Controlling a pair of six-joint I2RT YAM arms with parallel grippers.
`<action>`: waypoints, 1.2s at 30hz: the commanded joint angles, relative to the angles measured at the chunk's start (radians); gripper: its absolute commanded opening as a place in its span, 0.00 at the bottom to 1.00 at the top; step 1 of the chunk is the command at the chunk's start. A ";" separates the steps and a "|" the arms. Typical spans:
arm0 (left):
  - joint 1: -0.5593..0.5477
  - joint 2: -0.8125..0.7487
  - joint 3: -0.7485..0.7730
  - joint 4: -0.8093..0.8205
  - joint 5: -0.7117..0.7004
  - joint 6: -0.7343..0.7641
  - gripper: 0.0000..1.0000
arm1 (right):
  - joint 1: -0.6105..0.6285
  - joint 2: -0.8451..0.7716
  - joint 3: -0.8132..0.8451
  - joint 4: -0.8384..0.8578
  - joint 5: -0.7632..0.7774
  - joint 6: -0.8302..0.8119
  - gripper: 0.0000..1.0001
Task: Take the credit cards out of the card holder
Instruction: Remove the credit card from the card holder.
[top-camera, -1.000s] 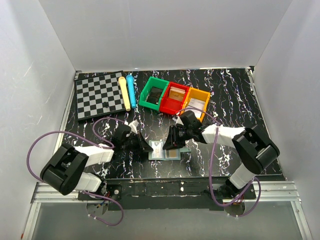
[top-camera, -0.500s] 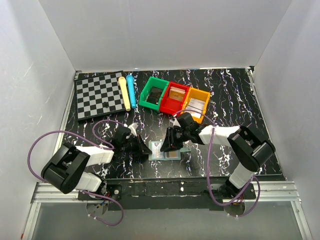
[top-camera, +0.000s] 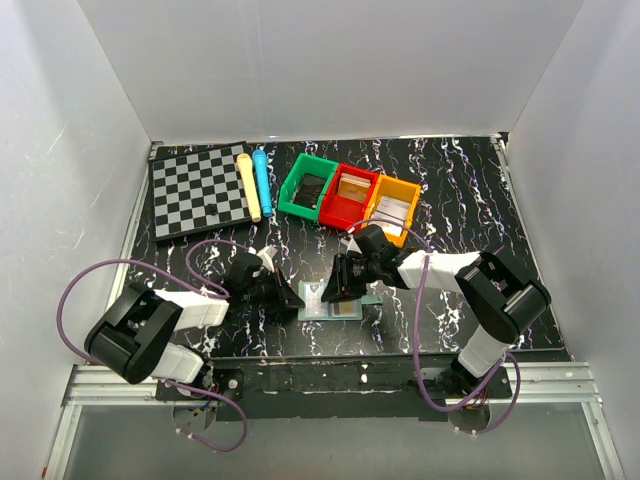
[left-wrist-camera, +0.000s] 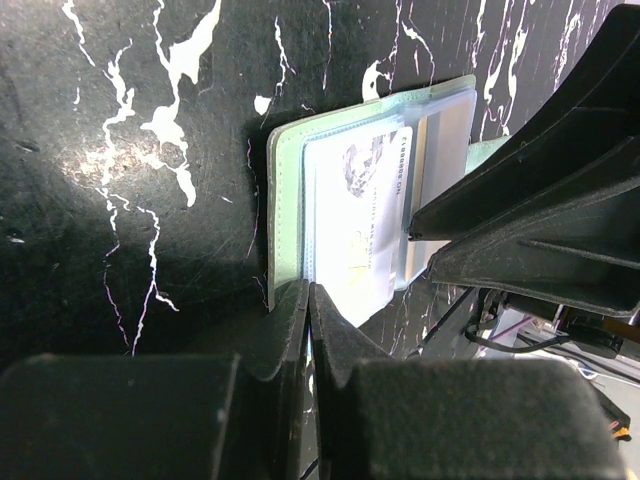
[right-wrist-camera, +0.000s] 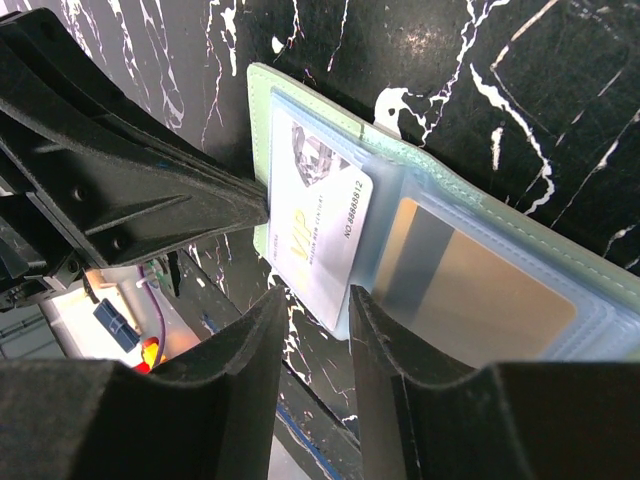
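Observation:
The card holder (top-camera: 330, 301) lies open on the black marbled table, pale blue-green with two panels. A white VIP card (right-wrist-camera: 320, 220) sticks partly out of its left panel and also shows in the left wrist view (left-wrist-camera: 360, 215). A tan-orange card (right-wrist-camera: 480, 290) sits in the right panel's clear sleeve. My left gripper (left-wrist-camera: 308, 300) is shut on the holder's left edge (left-wrist-camera: 285, 200) and holds it down. My right gripper (right-wrist-camera: 312, 300) is open by a narrow gap, low over the holder, its fingers on either side of the white card's protruding corner.
Green (top-camera: 307, 187), red (top-camera: 349, 194) and orange (top-camera: 392, 207) bins stand in a row behind the holder, with items inside. A checkerboard (top-camera: 198, 190) and yellow (top-camera: 248, 185) and blue (top-camera: 263, 180) sticks lie at the back left.
My right gripper has moved a little left and down onto the holder, then held still. My left gripper stays clamped on the holder's left edge.

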 joint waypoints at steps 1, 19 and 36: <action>-0.002 0.016 -0.011 0.001 -0.007 0.009 0.02 | 0.004 0.003 0.031 0.025 -0.002 -0.003 0.40; -0.002 0.028 -0.021 0.015 -0.002 0.003 0.00 | 0.008 0.025 0.037 0.037 -0.011 -0.002 0.40; 0.000 0.044 -0.017 0.019 0.007 0.004 0.00 | 0.016 0.019 0.025 0.097 -0.042 0.015 0.37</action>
